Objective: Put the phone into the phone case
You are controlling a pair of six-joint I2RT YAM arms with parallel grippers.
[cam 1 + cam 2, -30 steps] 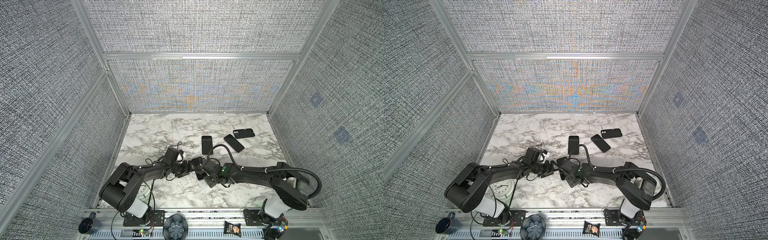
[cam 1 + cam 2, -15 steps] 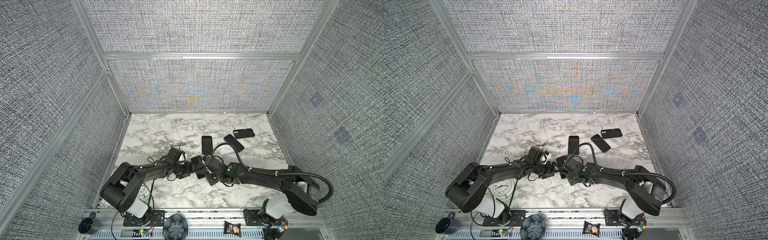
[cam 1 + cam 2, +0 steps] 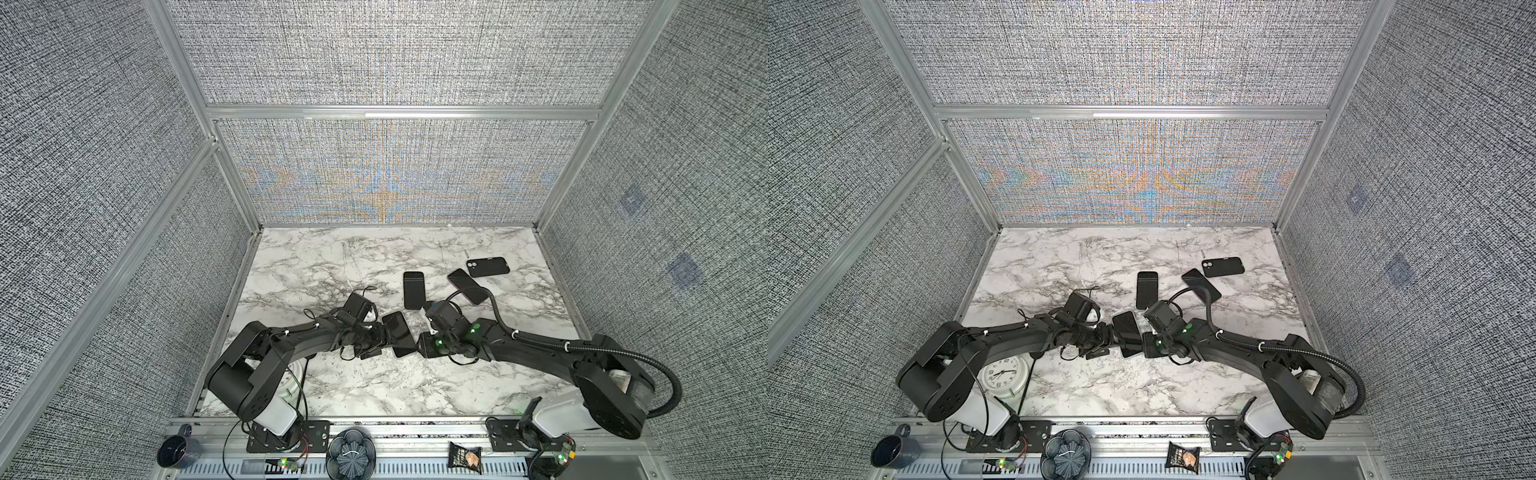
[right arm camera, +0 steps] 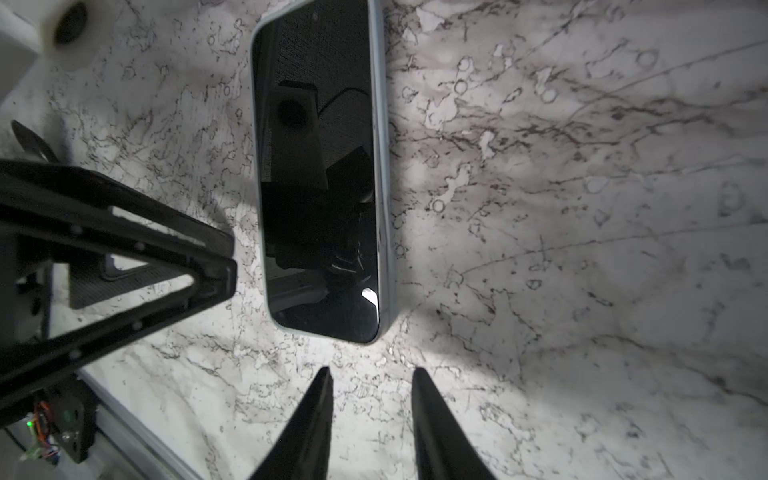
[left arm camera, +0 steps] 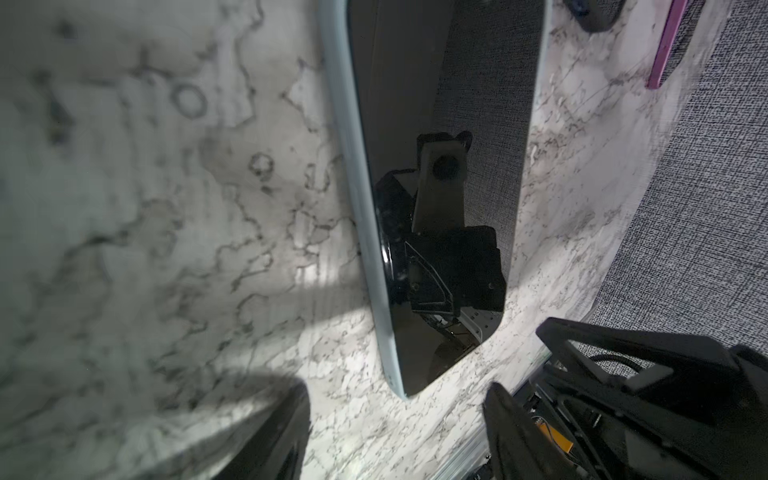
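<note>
Clock (image 3: 1003, 371), mug (image 3: 892, 453) and snack packet (image 3: 1183, 457) line the front.

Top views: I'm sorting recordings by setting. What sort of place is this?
Probably a lab robot cell, not a home: grey fabric panels in an aluminium frame enclose a marble-look tabletop, and the left arm and right arm are mounted on a metal rail at its front.

Left wrist view: phone (image 5: 436, 166) runs off the picture's edge, far end unseen. The marble (image 5: 124, 208) beside it is smeared by blur. Fingers of left gripper (image 5: 397, 395) are cut by the frame. Of purple phone (image 5: 665, 45) only an edge strip shows.

Right wrist view: fingers of right gripper (image 4: 372, 374) are cut by the frame.

Both top views: fingertips cannot be made out, black on black at the phone. In a top view, left arm (image 3: 1009, 336) covers part of clock (image 3: 1000, 374).
</note>
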